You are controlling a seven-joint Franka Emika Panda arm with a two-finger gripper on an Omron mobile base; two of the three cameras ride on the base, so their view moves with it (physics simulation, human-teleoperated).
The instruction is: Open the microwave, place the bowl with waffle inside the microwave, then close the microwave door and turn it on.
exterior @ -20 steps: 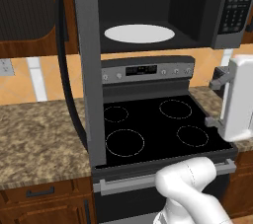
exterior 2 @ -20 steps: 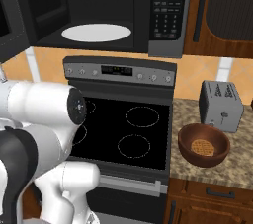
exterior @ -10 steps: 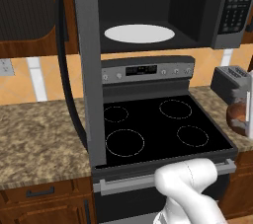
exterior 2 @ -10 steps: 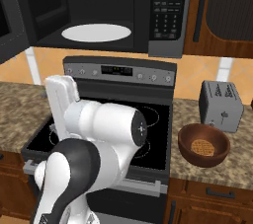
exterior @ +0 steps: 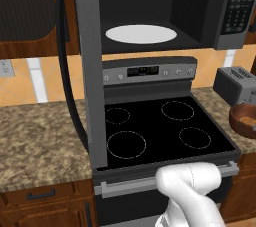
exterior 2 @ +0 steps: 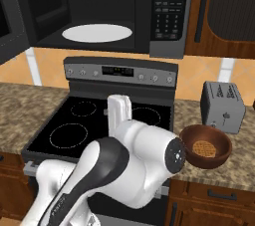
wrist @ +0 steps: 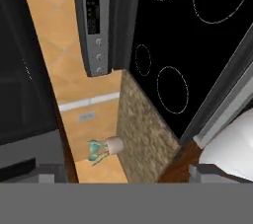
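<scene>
The left base view looked forward and down from behind the arm's left, close over the black glass stovetop (exterior: 160, 131). The right base view faced the same stovetop and the open dark-grey over-range microwave (exterior 2: 99, 11) from the right. The hand view was rolled sideways, looking down past the speckled granite counter (wrist: 143, 134).
</scene>
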